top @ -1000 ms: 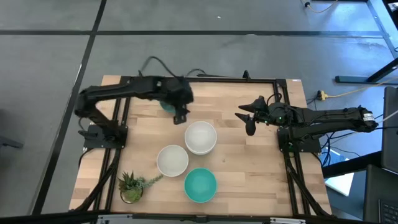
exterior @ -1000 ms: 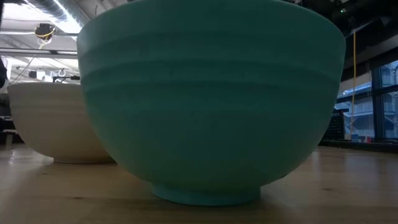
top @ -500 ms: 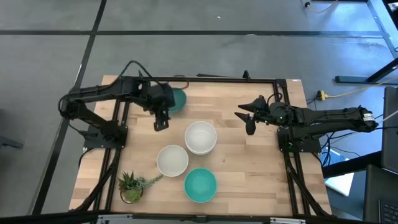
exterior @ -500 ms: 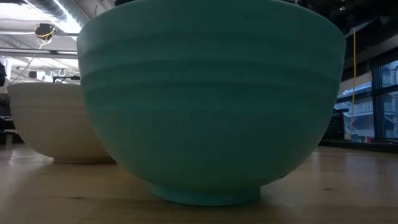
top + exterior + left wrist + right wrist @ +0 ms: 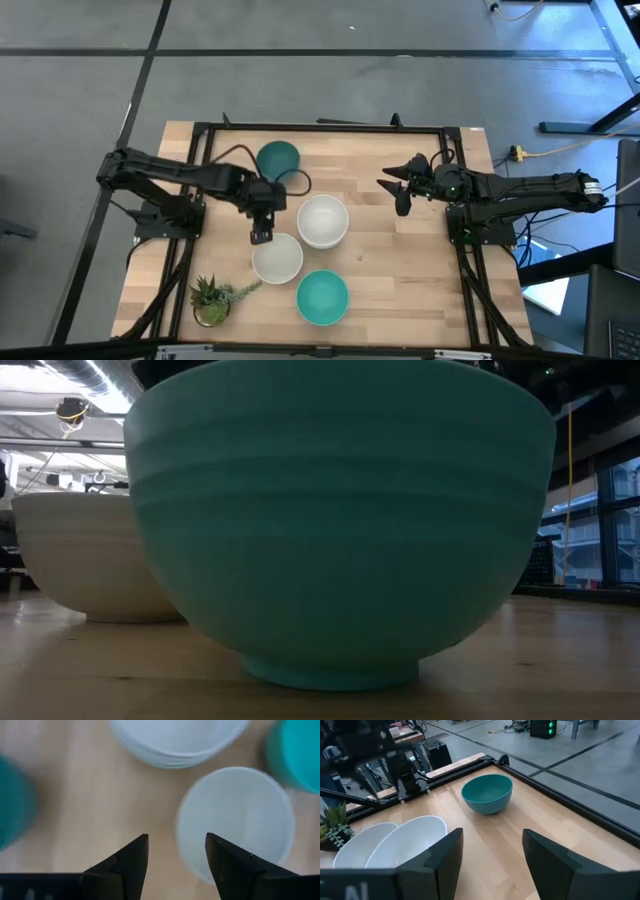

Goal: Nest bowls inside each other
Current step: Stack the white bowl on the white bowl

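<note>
Several bowls stand on their feet on the wooden table. A dark teal bowl (image 5: 278,160) (image 5: 487,792) is near the far edge. At mid-table, a white bowl (image 5: 322,221) (image 5: 177,740) has other white rims nested in it. Nearer stand a single white bowl (image 5: 277,257) (image 5: 235,820) (image 5: 90,555) and a turquoise bowl (image 5: 322,297) (image 5: 340,520). My left gripper (image 5: 260,235) (image 5: 176,851) is open, hovering over the single white bowl's far-left rim, which lies between its fingers. My right gripper (image 5: 400,190) (image 5: 492,851) is open and waits over the table's right part.
A small spiky potted plant (image 5: 213,298) (image 5: 335,827) stands at the near left corner. A black frame (image 5: 320,128) runs round the table's edges. Bare wood (image 5: 410,270) lies to the right of the bowls. The low view is mostly filled by the turquoise bowl.
My left gripper has moved from above the dark teal bowl toward the table's near edge and now hangs over the single white bowl's far-left rim. The dark teal bowl now shows uncovered on the table. My right arm has kept still.
</note>
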Robot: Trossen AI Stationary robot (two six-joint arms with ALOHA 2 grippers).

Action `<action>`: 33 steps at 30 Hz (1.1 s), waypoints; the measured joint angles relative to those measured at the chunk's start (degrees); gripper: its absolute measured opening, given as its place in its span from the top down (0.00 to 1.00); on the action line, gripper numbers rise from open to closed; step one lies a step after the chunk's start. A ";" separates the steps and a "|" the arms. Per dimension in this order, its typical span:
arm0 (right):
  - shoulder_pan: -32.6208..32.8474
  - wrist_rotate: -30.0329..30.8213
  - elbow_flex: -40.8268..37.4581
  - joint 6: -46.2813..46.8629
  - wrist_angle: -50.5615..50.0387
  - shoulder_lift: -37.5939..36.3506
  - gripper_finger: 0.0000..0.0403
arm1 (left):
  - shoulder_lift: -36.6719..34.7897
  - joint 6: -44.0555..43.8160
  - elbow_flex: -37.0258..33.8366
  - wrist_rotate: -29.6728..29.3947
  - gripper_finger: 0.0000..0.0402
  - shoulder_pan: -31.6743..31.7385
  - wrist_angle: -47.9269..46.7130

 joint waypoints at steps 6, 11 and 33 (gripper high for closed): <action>0.07 -1.62 0.00 0.95 -0.02 0.00 0.49 | 0.00 -0.40 -5.87 4.30 0.53 -2.56 8.65; 0.07 -3.94 0.00 0.88 -0.07 0.00 0.49 | 0.00 -1.57 -7.05 1.52 0.53 -4.21 9.05; 0.09 -12.22 0.00 0.40 -0.42 0.02 0.49 | 10.92 -8.12 -9.67 -5.99 0.53 -5.58 12.18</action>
